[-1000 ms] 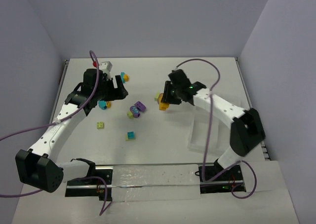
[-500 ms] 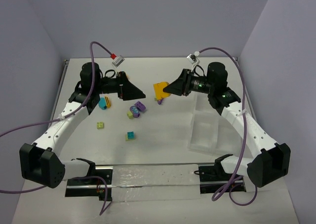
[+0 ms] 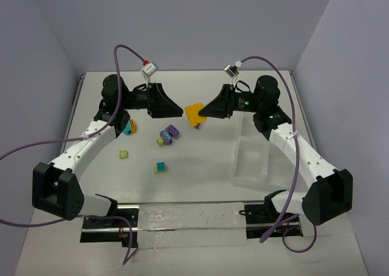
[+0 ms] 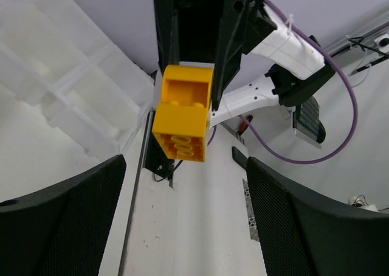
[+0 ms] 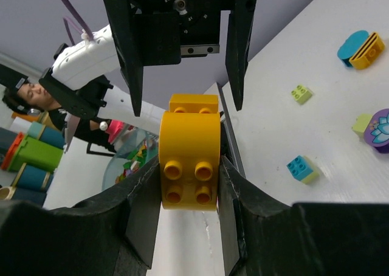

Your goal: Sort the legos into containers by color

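Observation:
An orange-yellow lego [image 3: 194,113] hangs above the table with my right gripper [image 3: 206,112] shut on it; the right wrist view shows the lego [image 5: 189,154] pinched between both pads. My left gripper [image 3: 180,110] faces it from the left, open, its fingers [image 4: 67,221] wide apart and the lego [image 4: 182,115] just ahead of their tips, untouched. On the table lie a teal and orange pair [image 3: 129,127], a purple and green cluster [image 3: 167,134], a lime brick [image 3: 124,154] and a teal brick [image 3: 160,166]. The whitish containers tray [image 3: 252,160] sits at the right.
A clear flat strip with black brackets [image 3: 188,218] runs along the near edge between the arm bases. Purple cables [image 3: 127,51] arc over both wrists. Grey walls close the table at the back and on both sides.
Both arms rose from the table and turned to face each other. The right gripper lifted the orange-yellow lego, and the left gripper moved closer to it.

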{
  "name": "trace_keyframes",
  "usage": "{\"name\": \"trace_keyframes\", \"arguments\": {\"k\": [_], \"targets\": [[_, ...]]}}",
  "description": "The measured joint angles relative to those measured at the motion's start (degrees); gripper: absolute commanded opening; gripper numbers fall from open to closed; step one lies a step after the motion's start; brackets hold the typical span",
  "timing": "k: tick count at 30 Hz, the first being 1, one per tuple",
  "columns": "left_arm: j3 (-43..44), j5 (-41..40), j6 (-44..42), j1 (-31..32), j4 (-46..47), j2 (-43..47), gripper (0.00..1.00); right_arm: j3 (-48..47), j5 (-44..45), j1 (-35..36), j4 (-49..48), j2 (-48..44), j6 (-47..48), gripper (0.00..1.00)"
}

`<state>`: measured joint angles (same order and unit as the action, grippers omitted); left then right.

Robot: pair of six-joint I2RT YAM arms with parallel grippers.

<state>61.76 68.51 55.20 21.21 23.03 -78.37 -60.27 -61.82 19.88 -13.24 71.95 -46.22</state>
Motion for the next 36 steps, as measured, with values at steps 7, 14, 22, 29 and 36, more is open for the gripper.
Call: {"name": "trace_keyframes", "arguments": {"k": [7, 14, 22, 29, 36], "targets": [[0.0, 0.6, 5.6, 1.8, 8.1, -1.5, 0.72, -0.2, -1.7, 0.2, -0.2, 1.2, -0.5, 0.00], [0.0, 0.8, 7.4, 3.1, 10.3, -3.2, 0.65, -0.2, -2.4, 0.5, -1.0, 1.5, -1.0, 0.00], [0.0, 0.9, 7.7, 3.6, 11.0, -4.6, 0.13, -0.2, -2.7, 0.7, -1.7, 1.6, -1.0, 0.00], [0.0, 1.0, 8.2, 3.6, 11.3, -5.2, 0.00, -1.9, -2.5, 0.6, 3.4, 1.7, 2.8, 0.00], [-0.9, -1.1, 5.8, 3.3, 7.4, -6.0, 0.00, -6.8, 11.5, -5.3, 25.5, -0.6, 17.1, 0.00]]}}
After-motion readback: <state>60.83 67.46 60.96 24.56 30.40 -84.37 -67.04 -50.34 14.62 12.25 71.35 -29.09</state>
